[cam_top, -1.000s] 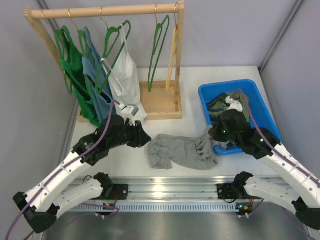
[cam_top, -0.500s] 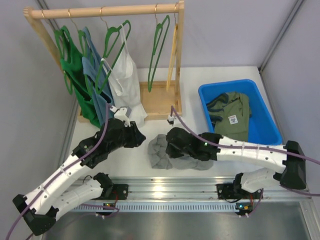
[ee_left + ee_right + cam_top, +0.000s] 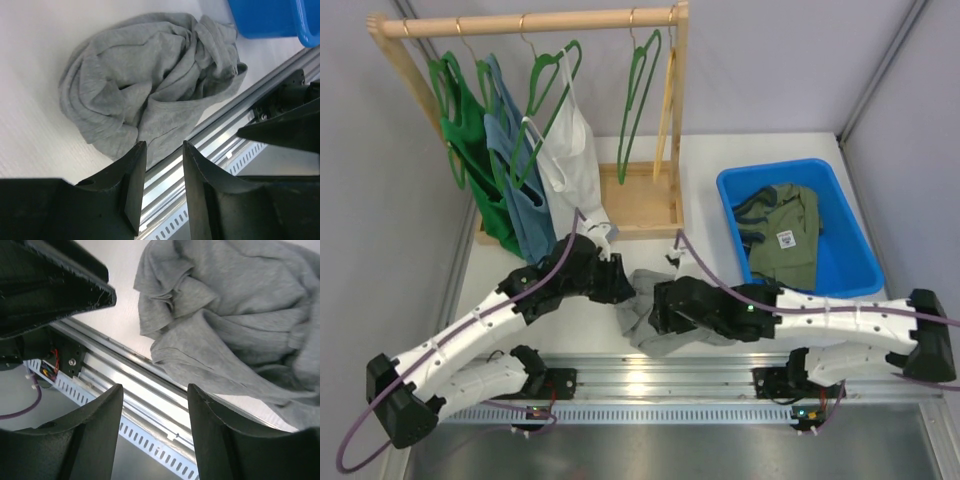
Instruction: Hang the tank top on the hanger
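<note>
From above, the tank top (image 3: 635, 320) is seen as a crumpled light grey heap at the near edge of the table (image 3: 760, 150). In the left wrist view, the left gripper (image 3: 163, 165) is held narrowly parted, empty. In the right wrist view, the right gripper (image 3: 154, 405) is about half open, empty.

Bare table (image 3: 705, 170) between rack (image 3: 638, 228) and bin (image 3: 728, 195); left arm (image 3: 490, 325), right arm (image 3: 840, 315) seemingly flanking tank top (image 3: 638, 315)
</note>
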You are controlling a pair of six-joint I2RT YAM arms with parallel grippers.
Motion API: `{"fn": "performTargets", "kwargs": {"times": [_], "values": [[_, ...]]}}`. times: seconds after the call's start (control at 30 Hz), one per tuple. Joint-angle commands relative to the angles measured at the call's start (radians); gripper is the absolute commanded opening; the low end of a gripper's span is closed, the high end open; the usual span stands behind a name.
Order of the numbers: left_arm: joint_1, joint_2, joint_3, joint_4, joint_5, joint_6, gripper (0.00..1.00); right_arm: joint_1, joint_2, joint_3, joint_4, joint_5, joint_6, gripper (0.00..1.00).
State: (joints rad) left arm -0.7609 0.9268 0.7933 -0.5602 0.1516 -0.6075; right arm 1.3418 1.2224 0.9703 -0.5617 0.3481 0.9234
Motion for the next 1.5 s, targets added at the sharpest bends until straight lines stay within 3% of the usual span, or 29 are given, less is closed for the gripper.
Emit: {"fn": "performTargets", "kwargs": {"times": [0.0, 0.13, 0.37, 0.7, 1.2, 1.3, 1.33, 1.37, 1.47], "values": [[-0.093, 0.049, 0.044, 0.129, 0.050, 0.058, 0.40, 0.011, -0.171, -0.059, -0.104, 0.126, 0.101, 0.54], [-0.236, 0.139, 0.046, 0.206, -0.047, 0.043, 0.40, 0.010, -0.325, -0.166, -0.269, 0.212, 0.237, 0.46], [-0.408, 0.342, 0.136, 0.361, -0.142, 0.072, 0.42, 0.011, -0.483, -0.271, -0.371, 0.244, 0.345, 0.39], [-0.453, 0.662, 0.339, 0.327, -0.231, 0.155, 0.41, 0.010, -0.543, -0.232, -0.533, 0.315, 0.404, 0.32], [-0.465, 0.817, 0.382, 0.313, -0.296, 0.161, 0.41, 0.010, -0.564, -0.216, -0.566, 0.344, 0.399, 0.32], [-0.468, 0.808, 0.374, 0.310, -0.308, 0.163, 0.26, 0.010, -0.557, -0.228, -0.538, 0.335, 0.376, 0.33], [-0.468, 0.802, 0.371, 0.306, -0.316, 0.155, 0.11, 0.010, -0.546, -0.231, -0.526, 0.325, 0.367, 0.34], [-0.468, 0.776, 0.360, 0.293, -0.340, 0.147, 0.03, 0.010, -0.537, -0.234, -0.511, 0.319, 0.356, 0.34], [-0.465, 0.678, 0.299, 0.298, -0.368, 0.112, 0.00, 0.010, -0.471, -0.243, -0.442, 0.302, 0.312, 0.35]]}}
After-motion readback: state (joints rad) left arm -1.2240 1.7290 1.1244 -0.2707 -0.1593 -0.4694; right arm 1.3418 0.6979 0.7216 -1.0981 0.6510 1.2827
